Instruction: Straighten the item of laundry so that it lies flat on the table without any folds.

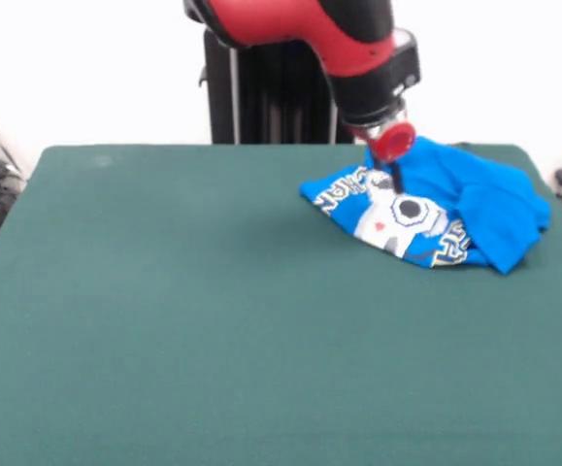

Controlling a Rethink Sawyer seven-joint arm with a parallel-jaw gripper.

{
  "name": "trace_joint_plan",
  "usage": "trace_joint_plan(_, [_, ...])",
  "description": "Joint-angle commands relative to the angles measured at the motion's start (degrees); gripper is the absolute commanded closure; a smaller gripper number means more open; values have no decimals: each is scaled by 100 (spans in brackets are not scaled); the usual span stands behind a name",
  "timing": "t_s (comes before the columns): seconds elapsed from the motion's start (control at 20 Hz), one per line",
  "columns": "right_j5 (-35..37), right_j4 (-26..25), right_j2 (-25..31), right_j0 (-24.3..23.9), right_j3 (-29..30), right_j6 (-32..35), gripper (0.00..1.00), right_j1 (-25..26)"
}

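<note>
Front view only is available to you for this check; findings follow. Shirt (436,209) lies on the table (213,320) toward the far right corner, close to the pedestal side and near the right edge; most of the green cloth is bare. Condition of the shirt: bunched and folded over itself; the print and white lettering curve across a crumpled front, and a plain blue flap is doubled over on the right side; neither sleeve can be made out as laid flat. Arm comes down from above and its gripper (394,178) sits at the upper left part of the shirt, below the red disc of the wrist; a dark tip shows against the cloth, still above it; whether the fingers are spread or closed, and whether they have any cloth between them, you cannot tell from this angle.

Progress, as a judgement: the task is at an early stage; nothing of the shirt reads as flat. Left to do: you need the right-hand flap unfolded, the front drawn out until the lettering lies straight, and the hem and sleeves spread; note the far and right table edges limit room for outward pulls.
</note>
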Motion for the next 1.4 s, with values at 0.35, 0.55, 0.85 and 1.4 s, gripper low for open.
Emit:
trace_joint_plan(0.35, [-103,937,-3236,2410,-1984,1369,0,796])
trace_joint_plan(0.55, [-308,1297,-3570,2862,-2160,1428,0,1282])
trace_joint_plan(0.85, [-233,1669,-3668,3136,-2489,1207,0,1704])
trace_joint_plan(1.4, [614,1419,-3870,2980,-2895,490,100,1446])
